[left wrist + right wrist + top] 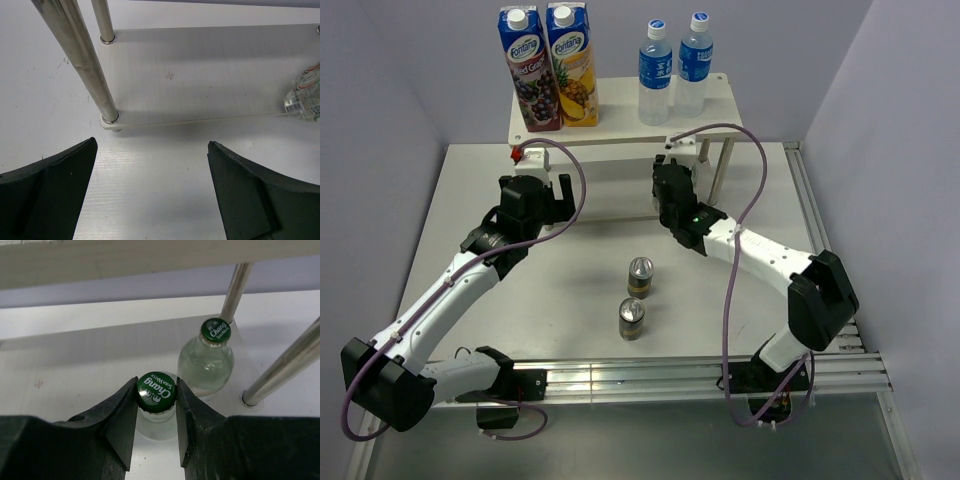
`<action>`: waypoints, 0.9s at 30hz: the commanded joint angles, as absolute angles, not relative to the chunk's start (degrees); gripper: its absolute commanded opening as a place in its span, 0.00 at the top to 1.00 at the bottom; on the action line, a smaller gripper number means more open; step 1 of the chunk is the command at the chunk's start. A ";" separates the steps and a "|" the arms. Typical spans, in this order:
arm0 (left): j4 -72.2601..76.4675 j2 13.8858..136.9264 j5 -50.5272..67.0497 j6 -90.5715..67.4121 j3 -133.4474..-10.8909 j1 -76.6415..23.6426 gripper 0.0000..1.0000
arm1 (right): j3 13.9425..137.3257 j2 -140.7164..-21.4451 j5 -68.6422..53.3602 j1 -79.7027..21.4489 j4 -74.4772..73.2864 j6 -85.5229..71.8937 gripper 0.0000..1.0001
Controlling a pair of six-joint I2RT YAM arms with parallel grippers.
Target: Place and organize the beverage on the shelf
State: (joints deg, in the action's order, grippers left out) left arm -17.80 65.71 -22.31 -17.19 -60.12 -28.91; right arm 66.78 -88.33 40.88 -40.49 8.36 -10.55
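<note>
- Your right pincer (156,385) is closed tight on the green cap of a short bottle (156,396) under the top board of the shelf (620,110); you cannot tell whether its base rests on the lower board
- Release early and it can tip against the second short bottle (207,360) just behind, near a leg (280,362)
- Withdraw too high and the fingers may catch the top board
- Your left pincer (151,145) is wide open, holding nothing, facing the shelf's front corner
- The far can (640,277) and near can (632,318) stand on the table (570,300); a sweeping elbow could topple them
- The water bottles (655,75) stand on top beside the cartons (548,70)
</note>
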 commanded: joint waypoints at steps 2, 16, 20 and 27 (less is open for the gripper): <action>-15.56 64.69 -21.53 -16.61 -60.47 -28.65 0.01 | 72.42 -89.20 40.69 -39.82 19.68 -9.67 1.00; -15.56 65.04 -20.92 -16.70 -60.56 -28.74 0.01 | 72.51 -95.53 42.89 -37.97 26.19 -8.35 1.00; -15.56 65.13 -20.66 -16.79 -60.64 -28.74 0.01 | 71.37 -96.15 45.26 -37.71 29.96 -7.82 1.00; -15.73 65.21 -20.57 -16.79 -60.82 -28.74 0.01 | 71.80 -98.87 45.88 -37.62 31.64 -7.30 1.00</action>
